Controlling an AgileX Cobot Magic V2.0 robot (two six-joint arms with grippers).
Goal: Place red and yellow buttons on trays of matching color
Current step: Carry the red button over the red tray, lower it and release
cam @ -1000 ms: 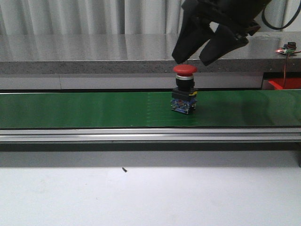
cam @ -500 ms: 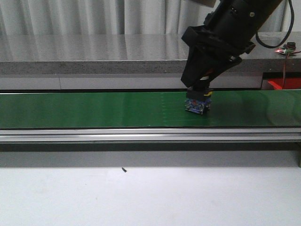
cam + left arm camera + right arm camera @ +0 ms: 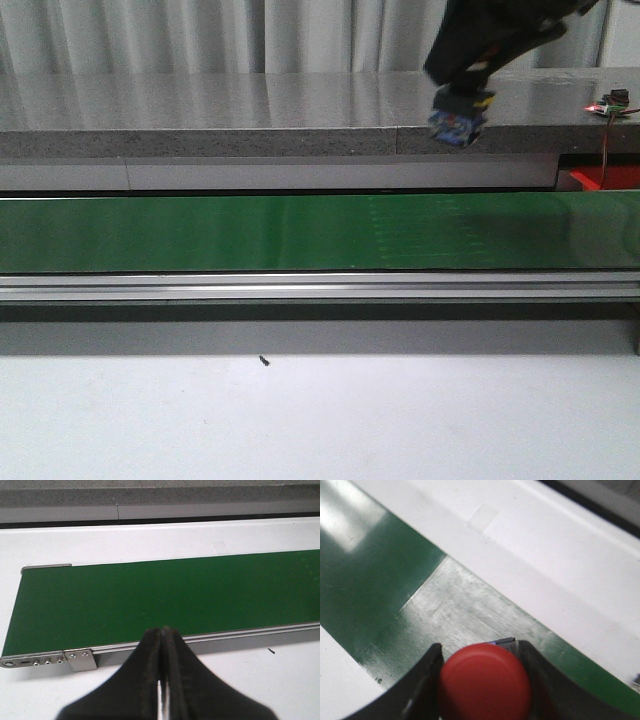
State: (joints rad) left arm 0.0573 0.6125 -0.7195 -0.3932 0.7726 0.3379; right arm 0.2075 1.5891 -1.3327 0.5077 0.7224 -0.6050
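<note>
Though unlabelled, red button (image 3: 485,682) aloft.

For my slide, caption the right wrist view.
Right gripper clamps the red button, lifted above the green conveyor belt.

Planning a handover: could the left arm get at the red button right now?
Probably not: the right gripper holds the red button high above the belt, and the left gripper is shut.

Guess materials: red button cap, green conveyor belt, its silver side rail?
Red mushroom button cap: probably moulded plastic, smooth with a soft sheen. Green conveyor belt: likely PVC or rubber, semi-gloss, reflecting light. Silver side rail: looks like brushed aluminium, with bright streaked highlights.
</note>
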